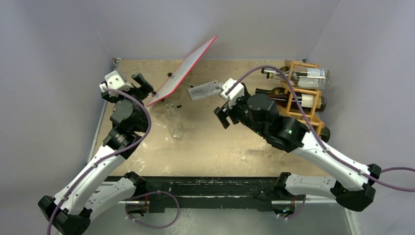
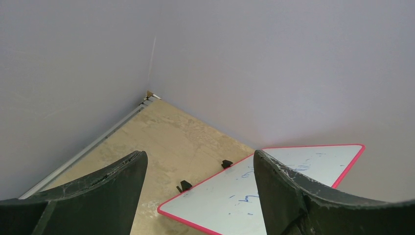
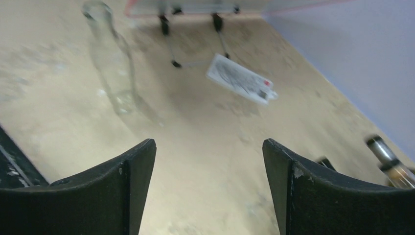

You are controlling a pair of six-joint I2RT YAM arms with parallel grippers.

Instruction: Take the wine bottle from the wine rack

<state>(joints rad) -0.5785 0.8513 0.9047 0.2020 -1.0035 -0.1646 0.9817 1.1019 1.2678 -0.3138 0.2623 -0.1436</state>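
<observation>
The right gripper (image 1: 223, 117) is hovering over the middle of the speckled beige table (image 1: 220, 152) with its jaws spread wide and nothing in them. The left gripper (image 1: 142, 84) is doing the same over by the red-edged white board (image 1: 183, 71) - jaws apart, holding nothing.

The light-brown wooden lattice wine rack (image 1: 290, 105) is sitting in the far right corner. A clear glass bottle with a white label (image 1: 308, 74) is lying across its top and a dark glass bottle with a pale label (image 1: 280, 93) is lying one level lower, both sideways with their necks pointing left toward the table's middle. A clear empty glass bottle (image 1: 173, 122) is standing upright on the table off the rack, between the two arms.

The key bit is that the right jaws are facing away from the rack - the wrist view is only catching a bottle neck at its right edge. The right arm looks far nearer, so going for another bottle would probably mean swinging right and closing across a neck.
</observation>
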